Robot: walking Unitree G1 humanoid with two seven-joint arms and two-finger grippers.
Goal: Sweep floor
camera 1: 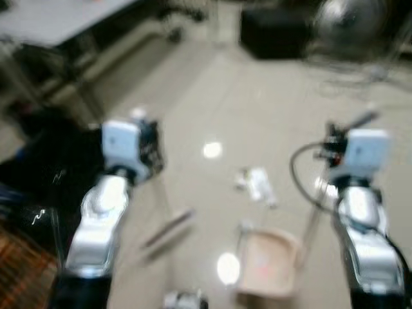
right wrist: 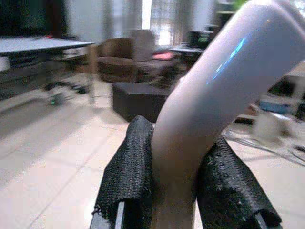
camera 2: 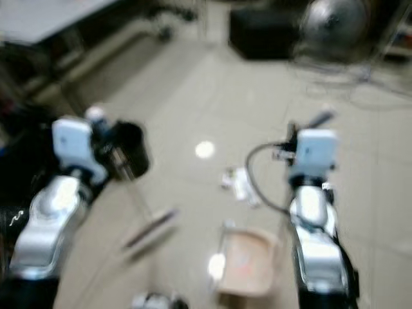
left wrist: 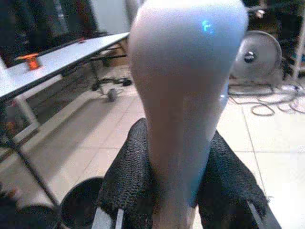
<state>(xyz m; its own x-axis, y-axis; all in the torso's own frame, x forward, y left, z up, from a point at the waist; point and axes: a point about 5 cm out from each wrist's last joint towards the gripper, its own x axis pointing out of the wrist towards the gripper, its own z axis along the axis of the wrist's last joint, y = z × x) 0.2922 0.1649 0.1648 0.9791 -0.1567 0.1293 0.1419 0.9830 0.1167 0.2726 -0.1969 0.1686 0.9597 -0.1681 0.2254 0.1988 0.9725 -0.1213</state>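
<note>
the bit of white litter (camera 1: 256, 183) lies on the pale tiled floor (camera 1: 270, 109) between the two arms, a little beyond a pinkish dustpan (camera 1: 267, 264) that sits near the robot, toward its right. the broom head (camera 1: 168, 228) lies low on the floor near and to the left of the pan, well apart from the litter.

the left gripper (left wrist: 174, 191) has its mesh-covered fingers (left wrist: 126, 181) pressed tight on both sides of a smooth pale broom handle (left wrist: 183, 95), with no gap on either side. the right gripper (right wrist: 176, 195) is clamped the same way round a bent pale dustpan handle (right wrist: 214, 100), its fingers (right wrist: 131, 176) hard against it.

the head views are smeared, so the robot seems to be moving, and that is where trouble could start. a sweep begun while the body sways could push the litter past the pan instead of into it, or knock the pan askew. both handles look slick and glossy, so a hard push could let one twist in its grip. a black cable (camera 1: 302, 180) loops by the right arm and might catch on the pan's handle.

the tiles are shiny and throw back lamp glare (camera 1: 212, 150). a grey table (left wrist: 62, 59) stands far left, a round black bin (camera 2: 132, 148) is by the left arm, a dark box (camera 1: 273, 32) and a fan (left wrist: 257, 52) with loose cords stand far right, and sofas are at the far end.
</note>
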